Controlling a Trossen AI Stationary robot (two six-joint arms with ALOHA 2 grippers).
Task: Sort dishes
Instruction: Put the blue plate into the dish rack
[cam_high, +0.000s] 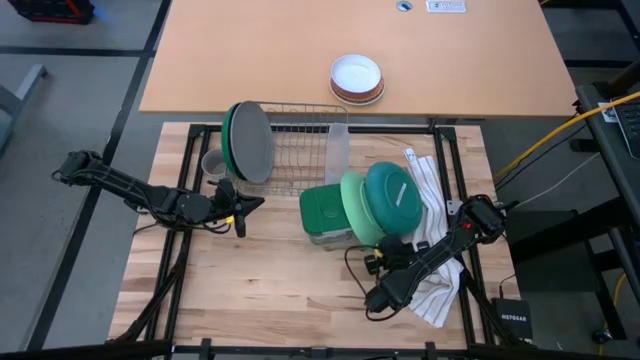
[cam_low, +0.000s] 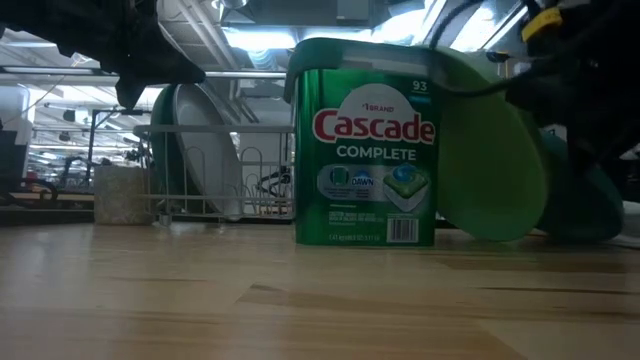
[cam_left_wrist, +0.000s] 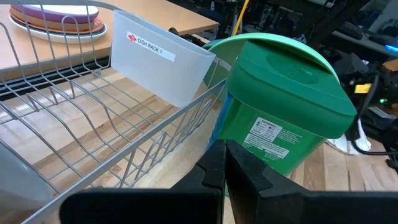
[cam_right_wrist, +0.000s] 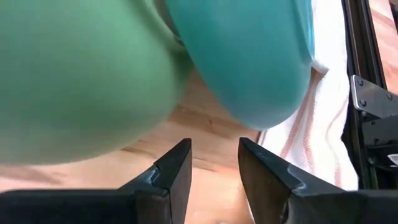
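1. The right gripper (cam_right_wrist: 214, 168) is sitting low over the bare wood with its two fingers parted and nothing between them.
2. Just ahead of that claw, the teal plate (cam_right_wrist: 249, 56) and the light green plate (cam_right_wrist: 81, 74) are leaning on edge, the teal one overlapping the green one; their lower rims are hanging just beyond the fingertips, not touching them.
3. In the high view the same pair, light green plate (cam_high: 357, 208) and teal plate (cam_high: 393, 198), are propped against the green detergent tub (cam_high: 325, 214), with the white striped towel (cam_high: 437, 225) lying under and beside the teal one, on the claw's outer side.
4. The deciding relation: each plate's face is slanting, so its rim is running crosswise to the claw's gap. I judge the fingers will have to straddle a rim edge-on, and the teal rim is the nearer one.
5. The right arm is plainly the closer one to these two plates.
6. The left gripper (cam_high: 240, 208) is waiting with its fingers pressed together, empty, beside the wire dish rack (cam_high: 300, 150).
7. Beyond that claw, the grey plate (cam_high: 252, 142) and the dark green plate (cam_high: 229, 135) are standing upright in the rack, with the grey mug (cam_high: 213, 163) just outside its near corner.
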